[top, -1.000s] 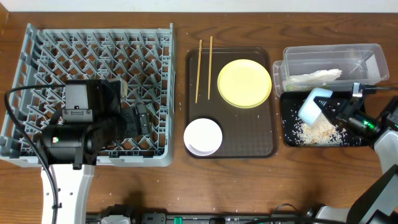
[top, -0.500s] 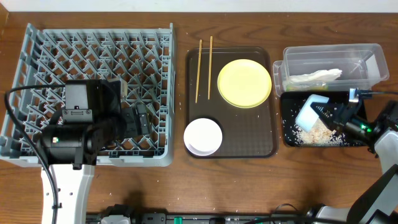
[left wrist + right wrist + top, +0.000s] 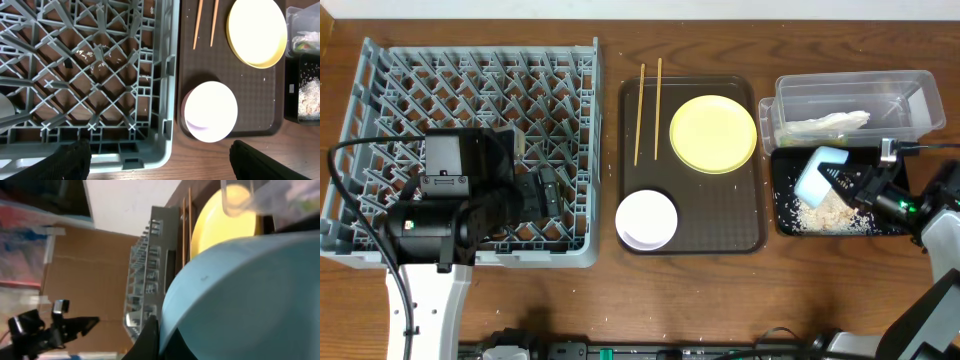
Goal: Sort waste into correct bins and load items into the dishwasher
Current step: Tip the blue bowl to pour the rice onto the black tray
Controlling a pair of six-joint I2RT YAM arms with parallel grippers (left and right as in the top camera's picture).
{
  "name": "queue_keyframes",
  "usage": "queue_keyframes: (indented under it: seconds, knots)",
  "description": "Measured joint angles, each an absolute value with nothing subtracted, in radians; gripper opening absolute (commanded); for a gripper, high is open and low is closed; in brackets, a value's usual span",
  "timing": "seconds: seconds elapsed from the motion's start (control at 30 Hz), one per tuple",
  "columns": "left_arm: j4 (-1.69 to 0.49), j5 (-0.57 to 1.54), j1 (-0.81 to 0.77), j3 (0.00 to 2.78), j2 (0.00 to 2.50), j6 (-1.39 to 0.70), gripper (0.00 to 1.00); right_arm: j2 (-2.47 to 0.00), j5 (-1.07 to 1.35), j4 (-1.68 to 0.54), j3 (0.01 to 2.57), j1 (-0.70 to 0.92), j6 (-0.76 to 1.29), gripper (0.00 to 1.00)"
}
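We note brown wooden table [image 3: 720, 290]: large grey-blue pegged plastic rack [image 3: 380, 90] left, dark brown serving tray [image 3: 720, 220] centre, narrow strip of table between. Right arm low over shallow black rectangular tray [image 3: 785, 215]; right gripper [image 3: 842, 181] clamped on tilted light blue bowl [image 3: 817, 172] above whitish rice scraps [image 3: 830, 210]. We find left gripper [image 3: 160, 152] over rack, fingers wide apart.

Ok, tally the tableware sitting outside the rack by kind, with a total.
Plates: 1, the yellow plate
Bowls: 2, the white bowl and the light blue bowl
Chopsticks: 2
Total: 5
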State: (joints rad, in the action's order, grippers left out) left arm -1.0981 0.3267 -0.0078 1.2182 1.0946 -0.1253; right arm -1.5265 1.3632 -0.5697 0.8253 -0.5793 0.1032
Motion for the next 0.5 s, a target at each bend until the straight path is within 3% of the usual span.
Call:
queue_keyframes:
  seconds: [0.5]
  knots:
    - [-1.093,0.331,-0.008,1.218,1.095,-0.125,0.9,-1.459,1.32,-0.642,0.828,-0.529,0.147,0.01]
